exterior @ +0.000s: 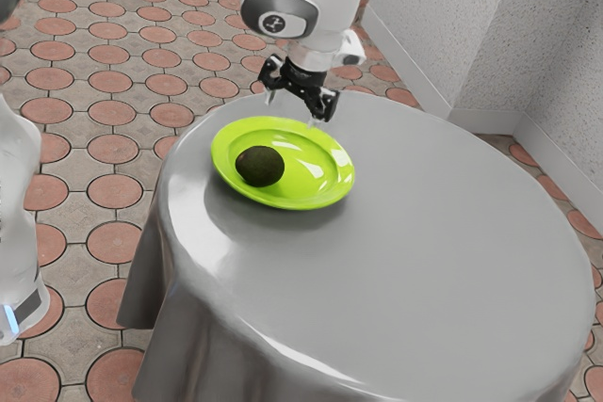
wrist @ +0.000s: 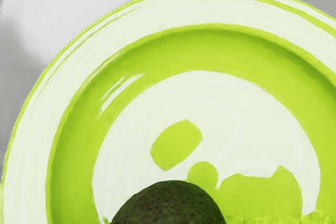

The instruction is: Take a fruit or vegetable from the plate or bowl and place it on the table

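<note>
Avocado (exterior: pixel 260 167) sits on the green plate (exterior: pixel 283 201), toward nine o'clock in the exterior view; the gripper (exterior: pixel 293 110) hangs near twelve, fingers apart and empty. Apparently the approach step: next, centre over the fruit, descend, close

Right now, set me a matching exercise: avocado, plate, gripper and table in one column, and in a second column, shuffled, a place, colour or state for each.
Column one
1. avocado
2. plate
3. gripper
4. table

Column two
A. covered with a gray cloth
B. open, with its fingers apart
C. lying on the plate
D. bright yellow-green

Right pairs
1-C; 2-D; 3-B; 4-A
</note>
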Tool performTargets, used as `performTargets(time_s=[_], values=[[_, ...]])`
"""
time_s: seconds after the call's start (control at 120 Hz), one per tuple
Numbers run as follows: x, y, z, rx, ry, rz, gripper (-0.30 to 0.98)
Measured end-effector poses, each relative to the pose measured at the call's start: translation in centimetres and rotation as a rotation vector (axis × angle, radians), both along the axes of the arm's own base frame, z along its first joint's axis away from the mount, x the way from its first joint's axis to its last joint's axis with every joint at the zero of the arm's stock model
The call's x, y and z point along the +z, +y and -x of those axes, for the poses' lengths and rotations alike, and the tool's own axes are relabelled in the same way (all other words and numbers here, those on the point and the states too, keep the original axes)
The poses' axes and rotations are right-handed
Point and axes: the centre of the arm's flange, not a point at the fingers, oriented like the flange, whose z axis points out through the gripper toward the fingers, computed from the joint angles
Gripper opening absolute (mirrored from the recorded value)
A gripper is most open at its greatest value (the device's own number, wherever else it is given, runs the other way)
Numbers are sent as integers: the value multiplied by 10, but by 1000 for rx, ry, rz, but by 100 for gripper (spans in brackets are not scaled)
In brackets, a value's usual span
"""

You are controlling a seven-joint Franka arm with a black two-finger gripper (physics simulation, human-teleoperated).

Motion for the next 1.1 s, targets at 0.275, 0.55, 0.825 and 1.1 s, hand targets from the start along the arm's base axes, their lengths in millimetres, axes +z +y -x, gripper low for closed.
performTargets(time_s=[0.275,0.55,0.825,1.1], values=[[-14,-18,31,-468,59,-18,69],[-42,-13,73,-729,104,65,69],[-54,-14,93,-905,105,94,69],[-69,23,86,-944,133,116,69]])
